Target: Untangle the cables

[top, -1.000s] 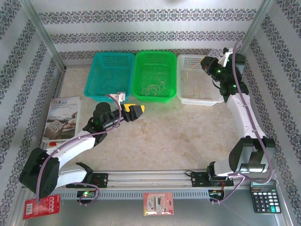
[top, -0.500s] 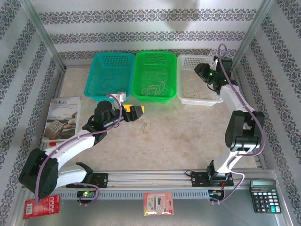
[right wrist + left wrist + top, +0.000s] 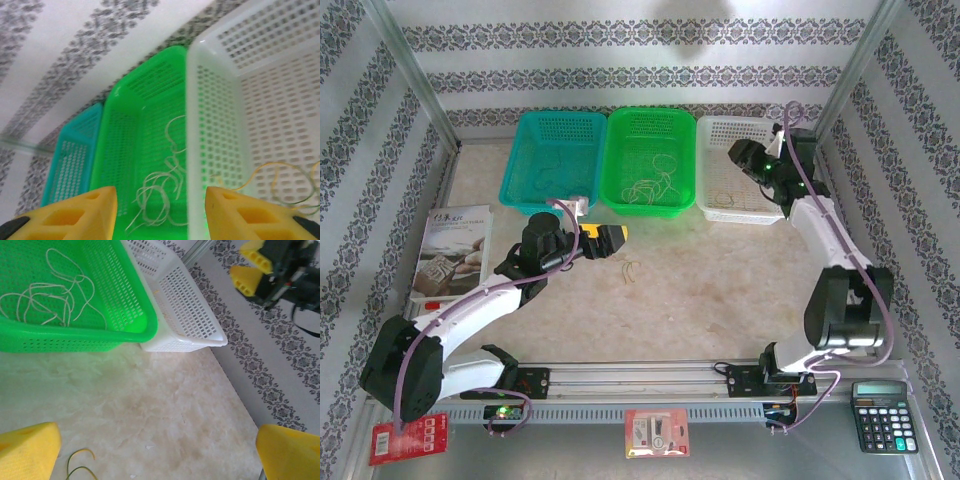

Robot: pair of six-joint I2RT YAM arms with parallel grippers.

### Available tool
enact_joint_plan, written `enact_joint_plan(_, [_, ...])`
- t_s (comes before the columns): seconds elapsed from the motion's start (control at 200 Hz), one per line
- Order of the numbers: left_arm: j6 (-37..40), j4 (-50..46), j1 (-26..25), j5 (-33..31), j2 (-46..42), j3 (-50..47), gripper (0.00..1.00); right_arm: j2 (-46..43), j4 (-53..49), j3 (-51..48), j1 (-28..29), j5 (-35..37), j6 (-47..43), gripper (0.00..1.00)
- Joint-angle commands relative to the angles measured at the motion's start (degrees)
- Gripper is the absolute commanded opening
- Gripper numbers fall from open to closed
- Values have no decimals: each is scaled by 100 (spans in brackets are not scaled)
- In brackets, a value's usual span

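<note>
Whitish cables [image 3: 650, 185] were seen tangled in the green basket [image 3: 650, 125] at 12 o'clock. A tan cable [image 3: 280, 185] was coiled in the white basket [image 3: 720, 124] at 1 o'clock. One loose cable [image 3: 632, 272] lay on the table [image 3: 720, 290], at 5 o'clock of the L gripper [image 3: 610, 235], fingers apart & empty. The R gripper [image 3: 740, 155], likewise spread, was held over the white basket.

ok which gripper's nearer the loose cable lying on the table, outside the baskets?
Left. The left gripper hovers open just past the loose cable, slightly to its left. The right gripper is far off, open over the white basket.
</note>
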Motion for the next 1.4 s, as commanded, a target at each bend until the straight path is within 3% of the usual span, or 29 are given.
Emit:
enact_joint_plan(0.0, [6, -316, -43, -230, -172, 52, 100, -393, -14, -362, 481, 59, -185, 50])
enact_joint_plan(0.285, [-193, -1154, -44, -1068, -384, -83, 100, -983, -95, -1479, 2184, 506, -464, 49])
enact_joint_plan(0.43, [-480, -1463, -41, -1580, -521, -220, 100, -817, -86, -1957, 3086, 676, -622, 48])
enact_joint_plan(0.714, [-685, -1584, -38, -1806, -744, -423, 100, -425, 173, -2456, 4381, 1046, -313, 47])
enact_joint_plan(0.974, [-697, -1870, -39, -2085, -892, -456, 100, 198, 382, -2266, 4794, 1144, -185, 44])
enact_joint_plan(1.394, [-661, -1946, -31, -2178, -1086, -528, 100, 854, 523, -1921, 4857, 1172, -194, 35])
